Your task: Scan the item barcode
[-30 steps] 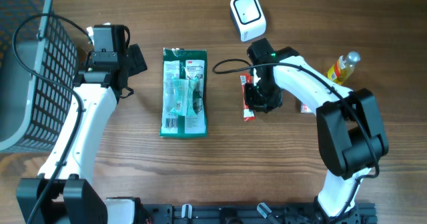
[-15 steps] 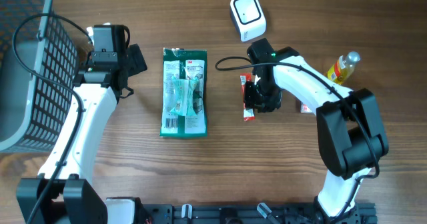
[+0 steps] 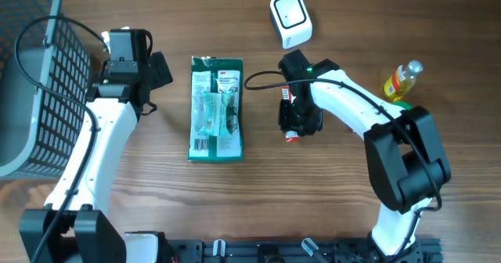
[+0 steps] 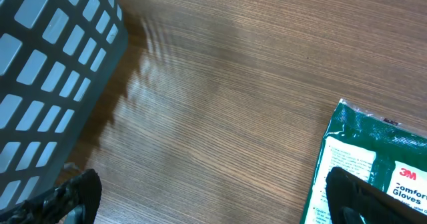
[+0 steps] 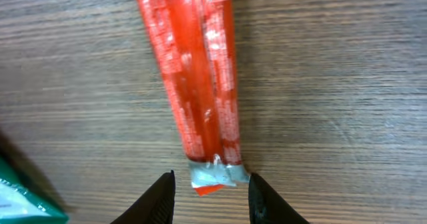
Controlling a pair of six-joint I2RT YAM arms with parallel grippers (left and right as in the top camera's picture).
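**A:** What lies on the brown wooden table (image 3: pixel 258 208), seen from above?

**B:** Near the centre, a thin red foil stick packet (image 5: pixel 200 84) lies flat, its length running from 12 to 6 o'clock. A small white box-shaped barcode scanner (image 3: pixel 290 19) sits at the packet's 12 o'clock, near but apart. A flat green plastic pack of gloves (image 3: pixel 216 108) lies at its 9 o'clock and a small yellow bottle (image 3: pixel 401 79) at its 2 o'clock. A grey plastic mesh basket (image 3: pixel 31 75) fills the far 9 o'clock edge.

**A:** What is the right gripper doing?

**B:** The right gripper (image 5: pixel 212 201) reaches down over one end of the packet. Its two black fingers stand partly spread, one on each side of the silvery crimped seal. Bare wood shows between one finger and the seal, so nothing is pinched. Straddling the narrow end probably lets the fingers close across the packet's short width, where a flat thing is easiest to catch.

**A:** And the left?

**B:** The left gripper (image 4: pixel 217 196) hovers spread wide over bare wood between the basket and the gloves, touching nothing. It seems parked out of the way.

**A:** How far along is the scan?

**B:** By the look of it, barely begun. The packet rests on the table, away from the scanner. It would need lifting toward 12 o'clock with its barcode turned to the scanner's face. No barcode is legible on the packet.
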